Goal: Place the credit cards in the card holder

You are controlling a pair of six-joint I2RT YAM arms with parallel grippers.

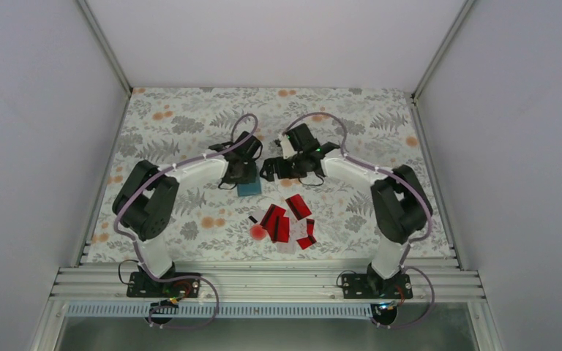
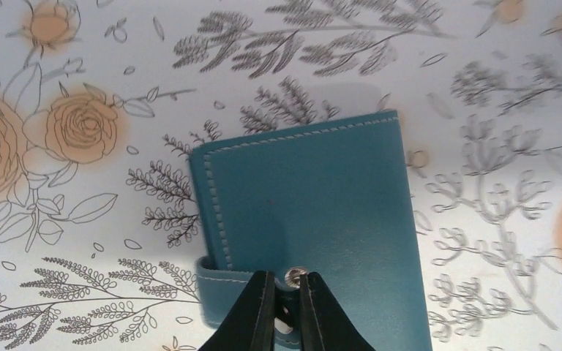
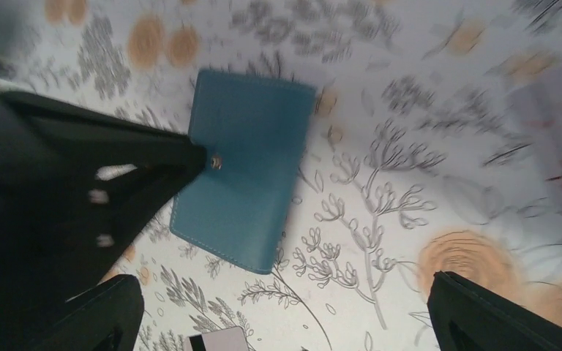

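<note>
Teal leather fills the middle of the left wrist view. The card holder [image 2: 315,212] lies flat and closed on the floral tablecloth [image 2: 80,292]. The left gripper [image 2: 286,287] is pinched narrow at the lower edge of the frame, on the strap tab [image 2: 216,281] right by the metal snap [image 2: 293,276].

From above, the card holder sits at centre frame. The red credit cards [image 1: 287,218] are scattered loose just below it and a little to the right, with none inside yet. In the right wrist view the right gripper [image 3: 287,292] hovers over the cloth just beside the card holder, jaws spread wide, carrying nothing.

This looks like the opening step: pop the snap before any card goes in. The next move likely calls for a clean tug on the tab away from the cover. The light card holder may simply lift or slide with the pull, so the free right gripper may need to press it down.
</note>
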